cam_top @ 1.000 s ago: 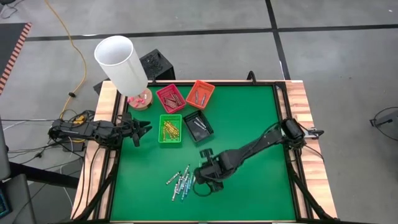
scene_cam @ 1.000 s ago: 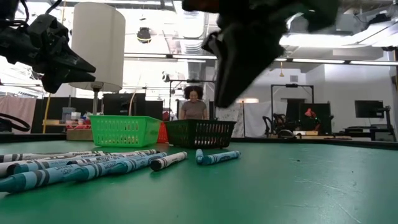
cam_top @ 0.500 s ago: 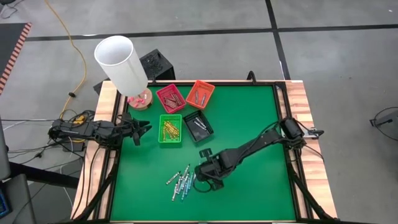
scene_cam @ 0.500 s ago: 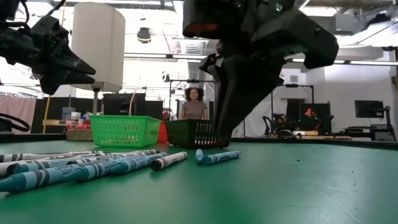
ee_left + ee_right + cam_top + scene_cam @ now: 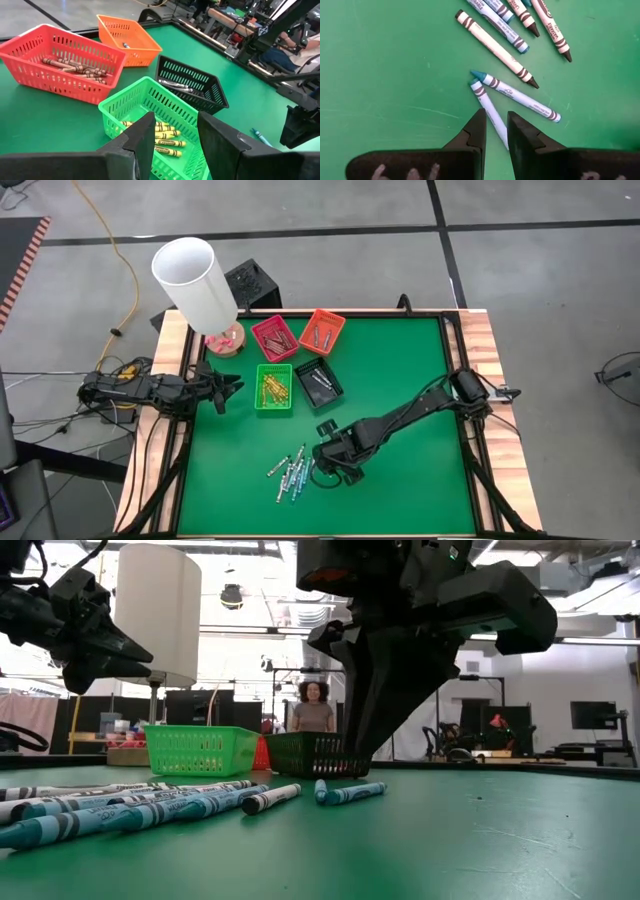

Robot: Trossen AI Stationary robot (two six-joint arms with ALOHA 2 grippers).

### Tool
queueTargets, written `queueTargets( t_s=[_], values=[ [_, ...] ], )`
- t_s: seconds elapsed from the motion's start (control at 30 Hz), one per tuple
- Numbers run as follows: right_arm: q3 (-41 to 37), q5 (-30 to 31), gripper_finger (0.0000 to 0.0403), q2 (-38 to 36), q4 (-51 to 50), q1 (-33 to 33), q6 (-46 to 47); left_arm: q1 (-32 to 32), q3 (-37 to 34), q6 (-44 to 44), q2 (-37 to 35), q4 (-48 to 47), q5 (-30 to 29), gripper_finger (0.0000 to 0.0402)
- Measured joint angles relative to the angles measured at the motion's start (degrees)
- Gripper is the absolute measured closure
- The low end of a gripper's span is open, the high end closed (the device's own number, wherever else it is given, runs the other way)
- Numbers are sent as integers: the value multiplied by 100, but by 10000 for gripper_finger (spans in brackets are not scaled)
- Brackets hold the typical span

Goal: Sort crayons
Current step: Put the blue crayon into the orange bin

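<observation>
Green table (image 5: 400, 380) is being viewed from above; four trays are being kept upper-left of centre: red tray (image 5: 274, 337), orange tray (image 5: 321, 330), green tray (image 5: 273, 388), black tray (image 5: 319, 383), each already holding crayons; unsorted crayons (image 5: 291, 471) are lying lower-centre. Right gripper (image 5: 494, 131) is being poised over a light-blue crayon (image 5: 489, 111), jaws narrowly parted, nothing held; left gripper (image 5: 172, 137) is being parked at the left edge, parted, empty. Step in hand, judged: pick approach; next, descent is being called for, jaws straddling that crayon without catching its touching neighbour.
</observation>
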Motion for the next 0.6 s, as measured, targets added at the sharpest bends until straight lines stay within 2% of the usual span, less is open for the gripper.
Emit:
queueTargets(
  t_s=[0.6],
  values=[
    [37, -108, 331, 615, -50, -2, -242, 1, 2, -20, -1, -23, -1, 265]
  ],
)
